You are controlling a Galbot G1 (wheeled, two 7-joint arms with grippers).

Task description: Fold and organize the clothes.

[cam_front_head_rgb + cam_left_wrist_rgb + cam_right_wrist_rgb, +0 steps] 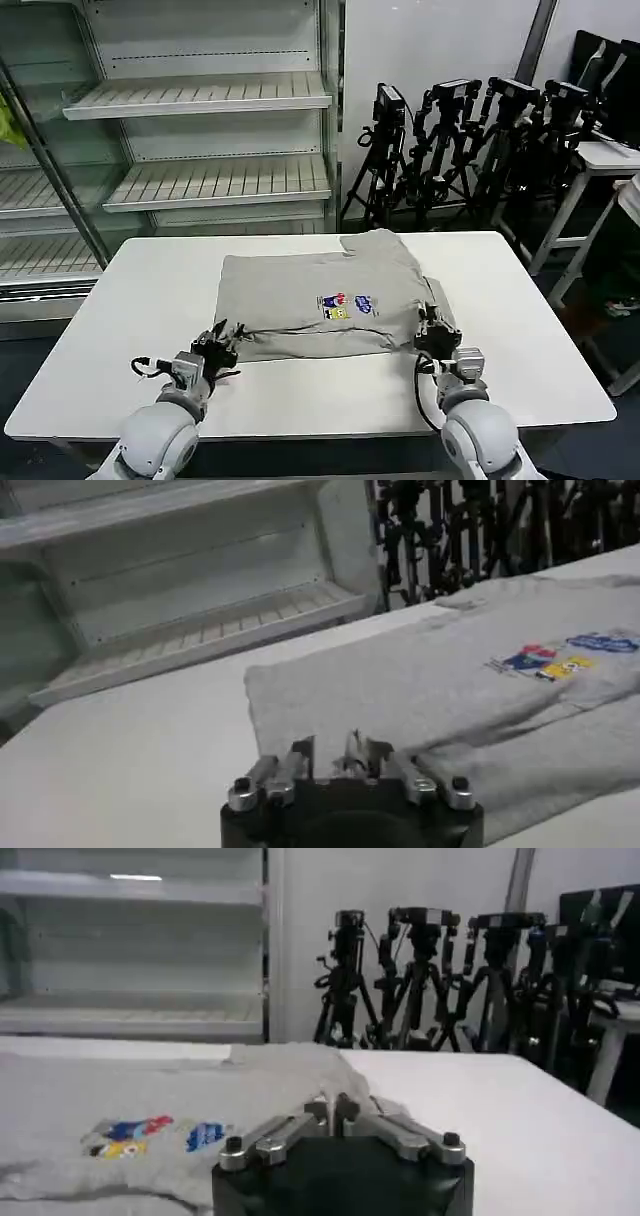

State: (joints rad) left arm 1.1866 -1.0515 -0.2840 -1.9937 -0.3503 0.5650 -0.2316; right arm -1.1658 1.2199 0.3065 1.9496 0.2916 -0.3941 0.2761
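Note:
A light grey shirt [320, 290] lies partly folded on the white table [140, 300], its small multicoloured print [345, 304] facing up near the front hem. My left gripper [225, 333] sits low at the shirt's [420, 680] near-left corner. In the left wrist view this gripper [338, 748] is open, with a gap between its fingers and a peak of cloth in it. My right gripper [431, 322] is at the near-right corner. In the right wrist view it [335, 1110] is shut on the shirt's [160, 1088] edge, with the print [150, 1133] off to one side.
White shelving [200, 95] stands behind the table on the left. A row of black camera tripods [470, 130] stands behind it on the right, beside another white table [610, 155]. Bare tabletop shows to the left, right and front of the shirt.

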